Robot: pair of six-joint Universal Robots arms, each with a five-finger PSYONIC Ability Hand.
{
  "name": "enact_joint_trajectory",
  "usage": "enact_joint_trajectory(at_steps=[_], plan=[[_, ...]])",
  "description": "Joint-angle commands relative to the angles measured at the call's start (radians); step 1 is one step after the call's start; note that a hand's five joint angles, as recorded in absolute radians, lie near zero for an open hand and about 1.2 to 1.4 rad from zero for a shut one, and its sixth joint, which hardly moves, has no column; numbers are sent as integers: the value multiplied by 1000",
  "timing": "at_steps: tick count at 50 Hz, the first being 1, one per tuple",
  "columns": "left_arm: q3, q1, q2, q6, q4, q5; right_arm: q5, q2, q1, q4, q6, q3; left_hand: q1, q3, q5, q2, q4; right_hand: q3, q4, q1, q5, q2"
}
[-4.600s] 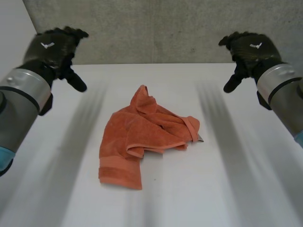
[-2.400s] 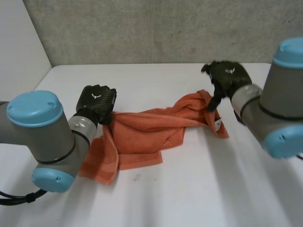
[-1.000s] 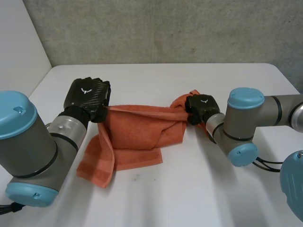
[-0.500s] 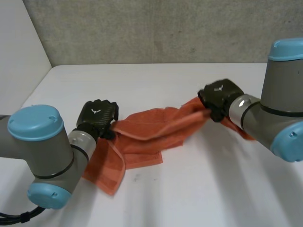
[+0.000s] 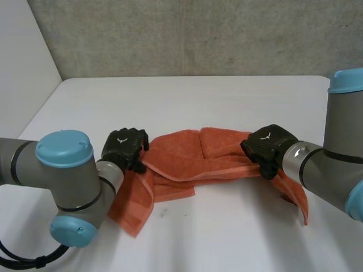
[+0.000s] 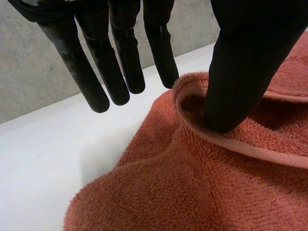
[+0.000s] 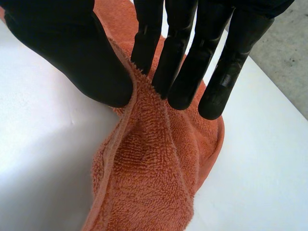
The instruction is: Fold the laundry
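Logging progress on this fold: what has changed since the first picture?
Both hands came down to the orange terry towel and pulled the crumpled heap sideways into a long band. The right hand now pinches its right end; the left hand rests its thumb in the left end's hem. The towel remains unfolded on the white table.

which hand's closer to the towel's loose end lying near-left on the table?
Left. The left hand is right beside that loose end, thumb pressing into the hem of the towel. The right hand pinches the towel at its opposite end.
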Motion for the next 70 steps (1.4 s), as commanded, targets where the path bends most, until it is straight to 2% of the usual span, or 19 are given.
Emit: enact_joint_trajectory(at_steps=[1, 4, 7, 11, 13, 17, 18, 19, 24, 28, 33, 40, 44, 45, 49, 55, 58, 63, 70], plan=[[20, -4, -14, -45, -5, 5, -1, 12, 0, -5, -3, 4, 92, 98, 109, 105, 107, 218, 209, 451, 243, 225], [61, -3, -41, -60, -6, 4, -1, 41, 0, -11, -24, -11, 678, 684, 694, 690, 692, 218, 209, 451, 243, 225], [101, 2, -66, -52, -5, -1, -1, 82, -1, -10, -53, -43, 679, 685, 696, 692, 694, 218, 209, 451, 243, 225], [170, 14, -89, -39, -2, -2, 5, 166, -13, -31, -84, -218, 679, 685, 696, 692, 694, 218, 209, 451, 243, 225], [250, 23, -97, 9, 2, -2, 14, 191, -13, -54, -78, -310, 679, 685, 696, 692, 694, 218, 209, 451, 243, 225], [414, 75, -62, 212, 37, 5, 68, 216, 0, -178, -32, -537, 679, 685, 696, 692, 694, 218, 209, 451, 243, 225], [414, 76, -61, 213, 37, 5, 86, 216, 0, -263, 11, -597, 679, 685, 696, 692, 694, 218, 209, 451, 243, 225], [479, 88, -13, 304, 113, 8, 92, 217, -3, -313, 32, -617, 679, 685, 696, 692, 694, 218, 209, 451, 243, 225], [511, 99, 98, 373, 354, 36, 101, 104, -6, -604, 141, -562, 679, 685, 696, 692, 694, 218, 209, 451, 243, 225], [488, 109, 159, 371, 408, 70, 91, -39, -10, -703, 177, -423, 679, 685, 696, 692, 694, 218, 209, 451, 243, 225], [371, 141, 204, 371, 325, 94, 53, -62, -1, -674, 172, -286, 679, 685, 696, 692, 694, 218, 209, 451, 243, 225], [141, 164, 196, 363, 134, 100, 8, -34, 0, -416, 154, -152, 679, 685, 696, 692, 694, 218, 209, 451, 243, 225], [18, 186, 164, 353, 94, 100, 2, 43, 2, -283, 132, -129, 679, 685, 696, 692, 694, 218, 209, 451, 243, 225], [0, 186, 149, 353, 92, 100, 2, 108, 0, -192, 108, -126, 679, 685, 696, 692, 694, 218, 209, 451, 243, 225], [-48, 177, 80, 353, 83, 97, 2, 168, -6, -110, 91, -131, 679, 685, 696, 692, 694, 218, 209, 451, 243, 225], [-62, 165, 57, 345, 84, 93, 2, 168, -7, -122, 100, -117, 677, 683, 694, 689, 692, 218, 209, 451, 243, 225], [-63, 155, 51, 339, 89, 93, 0, 138, -9, -140, 126, -106, 314, 320, 331, 326, 329, 218, 209, 451, 243, 225], [-62, 152, 21, 337, 94, 86, -9, 87, -13, -187, 203, -77, 155, 161, 171, 167, 169, 218, 209, 451, 243, 225], [-66, 154, -11, 336, 94, 83, -32, 58, -33, -200, 229, -57, 140, 146, 156, 152, 154, 218, 209, 451, 243, 225]])
